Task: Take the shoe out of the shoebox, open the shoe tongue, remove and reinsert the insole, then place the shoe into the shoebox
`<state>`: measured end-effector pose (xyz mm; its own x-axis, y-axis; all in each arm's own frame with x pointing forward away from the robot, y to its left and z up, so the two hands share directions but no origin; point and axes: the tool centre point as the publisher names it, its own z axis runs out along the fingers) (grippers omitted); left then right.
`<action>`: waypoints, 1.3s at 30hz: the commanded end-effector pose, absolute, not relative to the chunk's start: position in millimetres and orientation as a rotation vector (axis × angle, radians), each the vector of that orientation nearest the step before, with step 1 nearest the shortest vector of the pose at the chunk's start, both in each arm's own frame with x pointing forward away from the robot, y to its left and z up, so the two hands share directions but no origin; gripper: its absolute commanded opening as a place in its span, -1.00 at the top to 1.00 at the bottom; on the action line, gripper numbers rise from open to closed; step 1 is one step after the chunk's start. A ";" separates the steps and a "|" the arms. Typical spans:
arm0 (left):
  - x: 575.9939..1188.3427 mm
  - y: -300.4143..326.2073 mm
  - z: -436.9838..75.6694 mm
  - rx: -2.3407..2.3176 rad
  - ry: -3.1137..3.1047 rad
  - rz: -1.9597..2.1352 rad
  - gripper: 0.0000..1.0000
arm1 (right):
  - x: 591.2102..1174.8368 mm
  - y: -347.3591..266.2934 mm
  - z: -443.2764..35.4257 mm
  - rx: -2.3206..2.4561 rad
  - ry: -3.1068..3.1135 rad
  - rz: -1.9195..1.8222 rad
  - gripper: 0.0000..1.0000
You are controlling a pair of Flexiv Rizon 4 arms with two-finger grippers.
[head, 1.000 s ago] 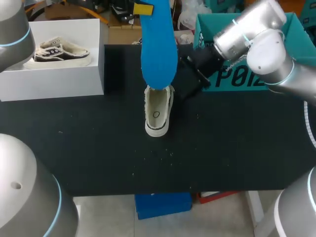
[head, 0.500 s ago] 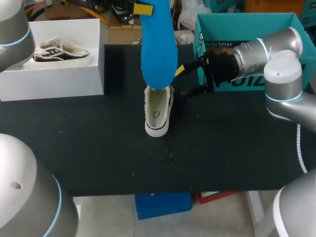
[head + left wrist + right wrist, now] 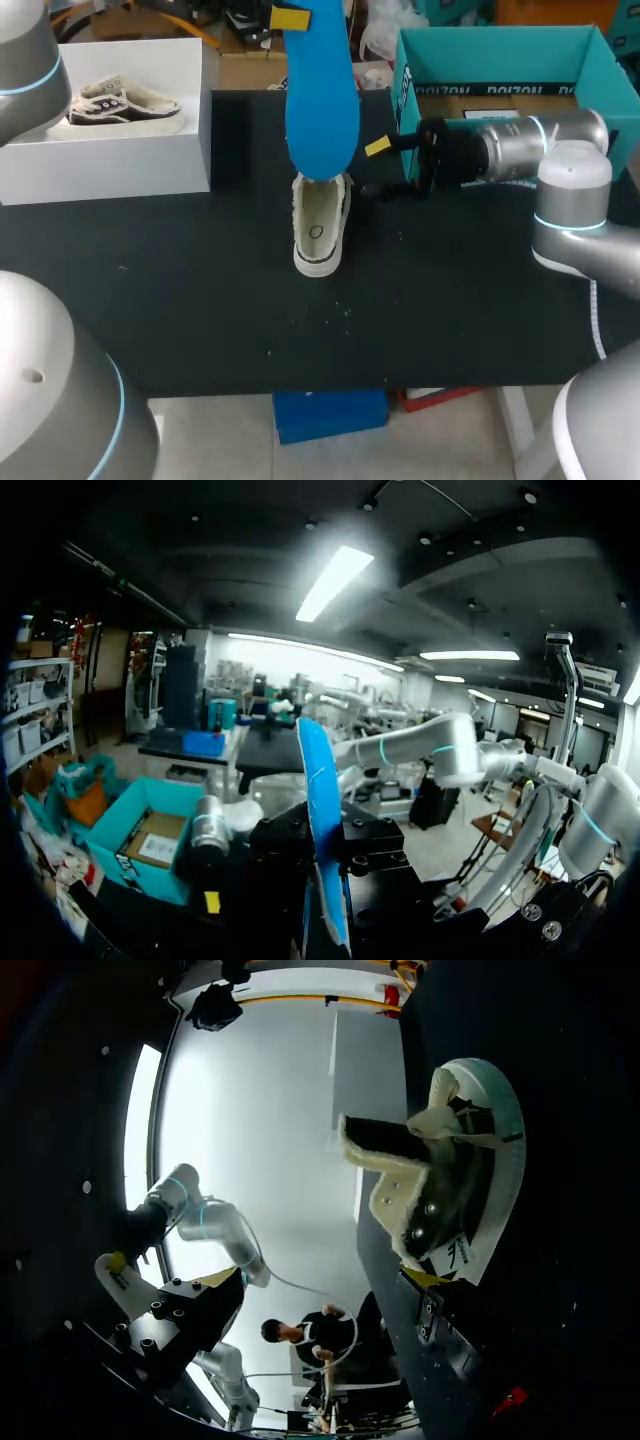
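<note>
Black tabletop (image 3: 200, 300), seen from above and behind. The shoe (image 3: 318, 225) stands upright on its sole near the middle, its opening facing up.

The left hand (image 3: 291, 17) is raised well above the shoe and has hold of the blue insole (image 3: 322, 100) by one end. The insole sticks out roughly level from the hand, with its far end overlapping the shoe only in the head view. In the head view only one yellow tip shows, pressed against the insole. The left wrist view shows the insole edge-on, rising from between the hand's black blocks, but the tips themselves are hidden. The grip is therefore most likely closed from both sides.

The right hand (image 3: 378, 168) lies low and level, just beside the shoe's far end, fingers spread and holding nothing. The right wrist view adds what the head view cannot. The fingers stand wide apart, and one yellow fingertip (image 3: 424, 1277) is at the shoe's side, though contact cannot be confirmed. The other fingertip is well clear of the shoe. The fleecy lining (image 3: 400, 1200) and a raised dark flap (image 3: 380, 1145) are just ahead of the hand.

The teal shoebox (image 3: 500, 38) lies open behind the right hand and its forearm. A white box (image 3: 110, 165), well to the left hand's outer side, carries a second shoe (image 3: 120, 105).
</note>
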<state>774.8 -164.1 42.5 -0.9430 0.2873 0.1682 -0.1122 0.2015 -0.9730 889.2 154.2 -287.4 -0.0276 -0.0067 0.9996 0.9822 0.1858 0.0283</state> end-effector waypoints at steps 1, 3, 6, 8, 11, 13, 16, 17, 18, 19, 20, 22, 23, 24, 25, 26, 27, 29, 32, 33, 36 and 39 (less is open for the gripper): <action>775.1 -164.7 42.8 -0.165 -2.172 1.796 1.00 | 889.3 153.5 -286.4 -1.056 -1.309 -1.094 -1.00; 775.1 -164.7 42.8 -0.165 -2.172 1.796 1.00 | 888.7 153.1 -285.3 -1.056 -1.309 -1.095 -1.00; 775.1 -164.7 42.8 -0.165 -2.172 1.796 1.00 | 887.7 152.7 -283.5 -1.057 -1.307 -1.096 -1.00; 775.1 -164.7 42.8 -0.165 -2.172 1.796 1.00 | 886.0 153.0 -282.7 -1.059 -1.305 -1.096 -1.00; 775.1 -164.7 42.8 -0.165 -2.172 1.796 1.00 | 882.4 153.4 -281.8 -1.074 -1.294 -1.098 -1.00; 775.1 -164.7 42.8 -0.165 -2.172 1.796 1.00 | 878.8 152.9 -281.6 -1.088 -1.294 -1.098 -1.00; 775.1 -164.7 42.8 -0.165 -2.172 1.796 1.00 | 871.7 151.5 -281.4 -1.117 -1.290 -1.101 -1.00; 775.1 -164.7 42.8 -0.165 -2.172 1.796 1.00 | 869.2 151.1 -281.4 -1.130 -1.287 -1.102 -1.00; 775.1 -164.7 42.8 -0.165 -2.172 1.796 1.00 | 866.2 150.8 -280.9 -1.130 -1.288 -1.102 -1.00; 775.1 -164.7 42.8 -0.165 -2.172 1.796 1.00 | 863.2 150.4 -280.2 -1.140 -1.292 -1.104 -1.00; 775.1 -164.7 42.8 -0.165 -2.172 1.796 1.00 | 859.1 150.1 -279.5 -1.157 -1.293 -1.105 -1.00; 775.1 -164.7 42.8 -0.165 -2.172 1.796 1.00 | 853.7 149.0 -278.1 -1.185 -1.266 -1.092 -1.00; 775.1 -164.7 42.8 -0.165 -2.172 1.796 1.00 | 853.7 149.0 -278.1 -1.185 -1.266 -1.092 -1.00; 775.1 -164.7 42.8 -0.165 -2.172 1.796 1.00 | 853.7 149.0 -278.1 -1.185 -1.266 -1.092 -1.00; 775.1 -164.7 42.8 -0.165 -2.172 1.796 1.00 | 853.7 149.0 -278.1 -1.185 -1.266 -1.092 -1.00; 775.1 -164.7 42.8 -0.165 -2.172 1.796 1.00 | 853.7 149.0 -278.1 -1.185 -1.266 -1.092 -1.00; 775.1 -164.7 42.8 -0.165 -2.172 1.796 1.00 | 853.7 149.0 -278.1 -1.185 -1.266 -1.092 -1.00; 775.1 -164.7 42.8 -0.165 -2.172 1.796 1.00 | 853.7 149.0 -278.1 -1.185 -1.266 -1.092 -1.00; 775.1 -164.7 42.8 -0.165 -2.172 1.796 1.00 | 853.7 149.0 -278.1 -1.185 -1.266 -1.092 -1.00; 775.1 -164.7 42.8 -0.165 -2.172 1.796 1.00 | 853.7 149.0 -278.1 -1.185 -1.266 -1.092 -1.00; 775.1 -164.7 42.8 -0.165 -2.172 1.796 1.00 | 854.3 147.2 -277.5 -1.183 -1.243 -1.101 -1.00; 775.1 -164.7 42.8 -0.165 -2.172 1.796 1.00 | 855.0 150.9 -273.6 -1.187 -1.240 -1.105 -1.00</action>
